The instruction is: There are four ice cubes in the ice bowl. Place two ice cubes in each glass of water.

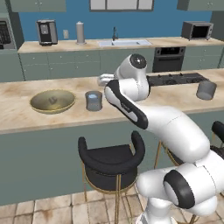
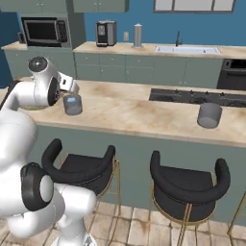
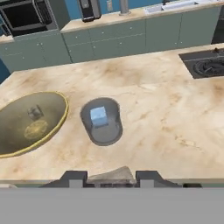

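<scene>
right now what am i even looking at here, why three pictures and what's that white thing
The white thing is a robot arm on a base that drives, in a rendered kitchen. Two pictures come from cameras on that base, behind the arm to its left and right. The third comes from a camera on the hand, looking down along its two dark fingertips, which hold an ice cube between them. On the counter lie a wide olive-gold bowl with one pale ice cube visible in it, a grey glass with a cube inside, and a second grey glass farther right by the cooktop.
</scene>
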### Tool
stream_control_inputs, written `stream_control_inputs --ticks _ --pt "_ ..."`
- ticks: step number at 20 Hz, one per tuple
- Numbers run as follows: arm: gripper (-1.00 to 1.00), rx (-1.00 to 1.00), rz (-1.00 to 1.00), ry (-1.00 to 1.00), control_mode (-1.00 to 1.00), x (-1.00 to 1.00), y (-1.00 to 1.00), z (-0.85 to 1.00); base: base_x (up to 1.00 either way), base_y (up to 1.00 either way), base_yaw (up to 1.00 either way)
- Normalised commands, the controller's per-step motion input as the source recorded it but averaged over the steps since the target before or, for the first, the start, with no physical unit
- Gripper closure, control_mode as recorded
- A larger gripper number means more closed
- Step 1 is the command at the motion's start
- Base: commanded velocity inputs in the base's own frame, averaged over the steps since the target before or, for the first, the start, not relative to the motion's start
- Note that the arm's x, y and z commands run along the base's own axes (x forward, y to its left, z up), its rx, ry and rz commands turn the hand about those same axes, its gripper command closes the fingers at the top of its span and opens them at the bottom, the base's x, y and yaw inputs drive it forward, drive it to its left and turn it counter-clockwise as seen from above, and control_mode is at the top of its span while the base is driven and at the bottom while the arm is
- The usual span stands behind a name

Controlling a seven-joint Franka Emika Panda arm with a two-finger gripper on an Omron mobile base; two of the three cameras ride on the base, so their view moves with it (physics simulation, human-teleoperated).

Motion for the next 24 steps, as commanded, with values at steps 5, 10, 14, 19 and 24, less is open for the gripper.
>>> stream_control_inputs --ticks 5,10,14,19,24 --pt "1.00 0.00 0.00 0.00 1.00 0.00 0.00 0.00 -0.05 -1.00 -0.01" --pt "1.00 0.00 0.00 0.00 1.00 0.00 0.00 0.00 -0.19 -1.00 -0.01" --pt "1.00 0.00 0.00 0.00 1.00 0.00 0.00 0.00 -0.15 -1.00 -0.03" --pt "1.00 0.00 0.00 0.00 1.00 0.00 0.00 0.00 -0.05 -1.00 -0.03" --pt "1.00 0.00 0.00 0.00 1.00 0.00 0.00 0.00 0.00 -0.75 -0.05"
